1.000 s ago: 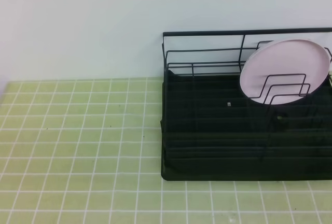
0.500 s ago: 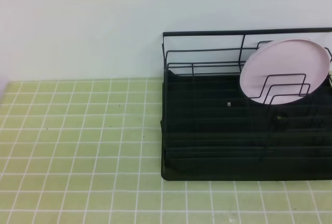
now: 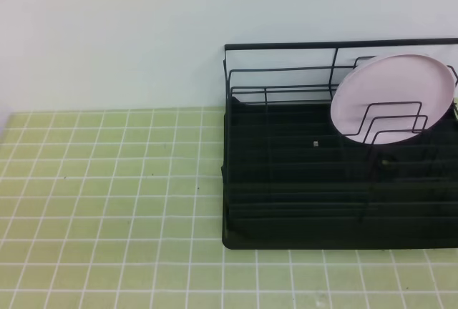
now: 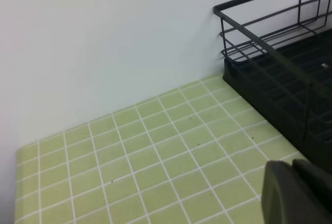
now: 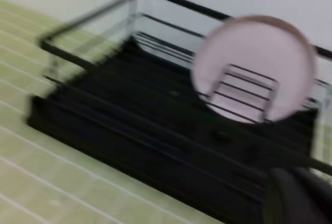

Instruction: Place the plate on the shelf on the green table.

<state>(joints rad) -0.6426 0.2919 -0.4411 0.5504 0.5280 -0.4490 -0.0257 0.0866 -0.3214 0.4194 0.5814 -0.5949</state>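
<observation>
**Plate upright in the rack**

The view is blurred. The pink plate (image 5: 254,66) stands on edge among the wire dividers at the back right of the black rack (image 5: 129,115), on the green table (image 5: 46,182). The gripper (image 5: 296,195), apparently shut, fills the lower right corner.

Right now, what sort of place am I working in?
Probably a mock kitchen counter: a green table of small square tiles against a plain white wall, with a black wire shelf for dishes holding a pink plate upright.

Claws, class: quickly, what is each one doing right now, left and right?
Left claw: closed, holding nothing.
Right claw: closed, holding nothing; the plate stands in the shelf.
</observation>
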